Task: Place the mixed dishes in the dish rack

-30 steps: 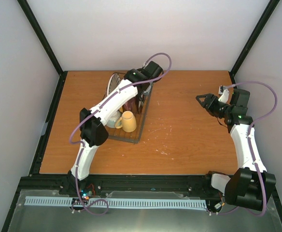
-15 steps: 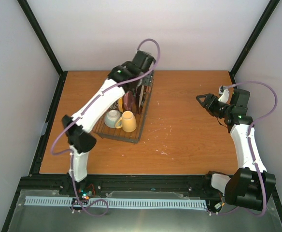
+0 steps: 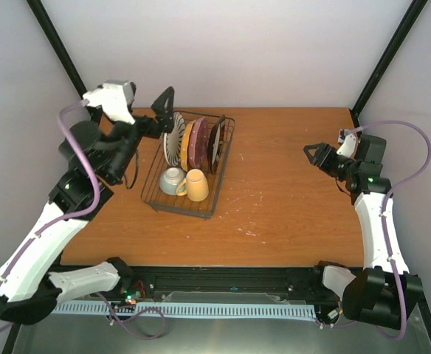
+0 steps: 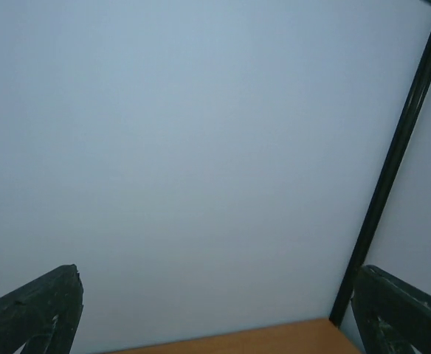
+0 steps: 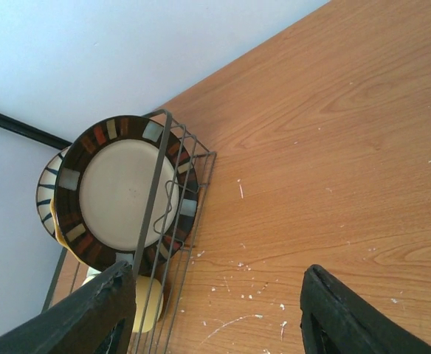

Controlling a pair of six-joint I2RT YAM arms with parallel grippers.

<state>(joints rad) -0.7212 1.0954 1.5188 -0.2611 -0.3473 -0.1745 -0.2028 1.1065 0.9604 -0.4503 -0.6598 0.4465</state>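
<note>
The dish rack (image 3: 214, 195) stands on the left half of the table. Upright in it are the striped white plate (image 3: 173, 139), the orange-yellow plate (image 3: 187, 144), the pink plate (image 3: 198, 146) and the dark-rimmed beige plate (image 3: 216, 144). The pale bowl (image 3: 172, 179) and yellow mug (image 3: 195, 186) sit at its near end. My left gripper (image 3: 160, 110) is open and empty, raised left of the rack's far end; its view shows mostly wall. My right gripper (image 3: 315, 153) is open and empty over the right side. Its view shows the beige plate (image 5: 127, 192), striped plate (image 5: 46, 193), mug (image 5: 147, 302) and rack (image 5: 198, 193).
Black frame posts stand at the back corners (image 3: 381, 63), and one shows in the left wrist view (image 4: 392, 169). White walls close in the table on three sides. White scuffs mark the wood (image 5: 260, 295) right of the rack.
My left arm has drawn back from over the rack's far end, swinging left and up, its gripper empty. The right arm has hardly moved.
</note>
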